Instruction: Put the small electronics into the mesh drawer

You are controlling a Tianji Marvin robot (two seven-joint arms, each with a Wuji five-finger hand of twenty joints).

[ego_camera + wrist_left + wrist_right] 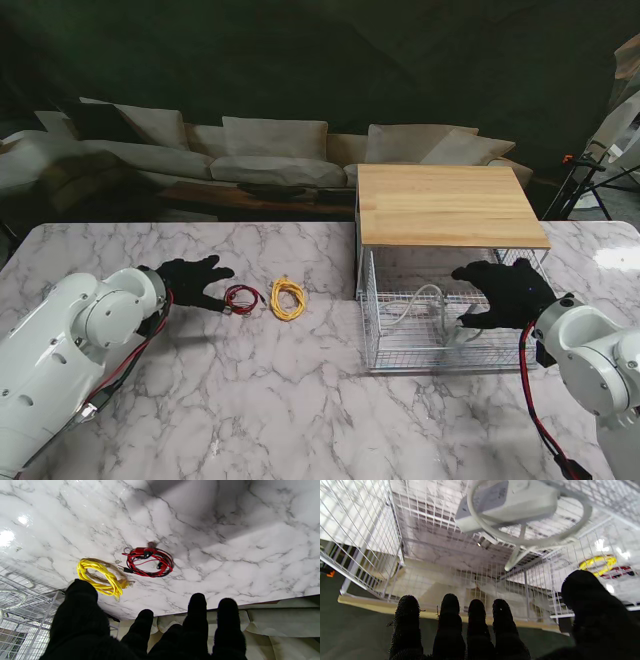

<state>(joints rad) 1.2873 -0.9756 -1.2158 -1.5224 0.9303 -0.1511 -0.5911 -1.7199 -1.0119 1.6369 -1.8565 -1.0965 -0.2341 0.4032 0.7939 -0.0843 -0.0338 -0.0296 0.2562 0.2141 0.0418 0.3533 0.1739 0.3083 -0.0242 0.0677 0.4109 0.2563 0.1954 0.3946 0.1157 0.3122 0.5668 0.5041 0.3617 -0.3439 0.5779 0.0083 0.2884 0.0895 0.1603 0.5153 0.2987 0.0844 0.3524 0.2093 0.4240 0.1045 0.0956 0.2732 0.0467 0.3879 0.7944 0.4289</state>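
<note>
- At the centre-right of the stand view, the right hand (pixel 505 290) is seen spread above the mesh drawer (pixel 372 330), its fingers apart and nothing held between them; whether a fingertip touches the wire rim cannot be told.
- Along the lower edge of the right wrist view, the fingers (pixel 476 620) are shown extended side by side with the thumb set off to one side, and no object is pinched.
- Beyond those fingers, in the upper middle of that view, a white adapter with its coiled white cable (pixel 510 502) is seen lying on the drawer floor, so one item is judged to be already loaded.
- At the centre-left of the stand view, the left hand (pixel 190 281) is held open and flat over the marble table (pixel 200 400), with its fingertips just beside the red cable (pixel 243 298); no grasp is made.
- Near the middle of the left wrist view, the red cable (pixel 147 562) is seen coiled on the marble, and the yellow cable (pixel 100 577) is coiled close beside it, toward the drawer.
- Both coils are outside the drawer, so two items are judged to remain to be loaded.
- Above the drawer in the stand view, a wooden top (pixel 445 205) is carried on the frame, and the drawer is pulled out from under it.
</note>
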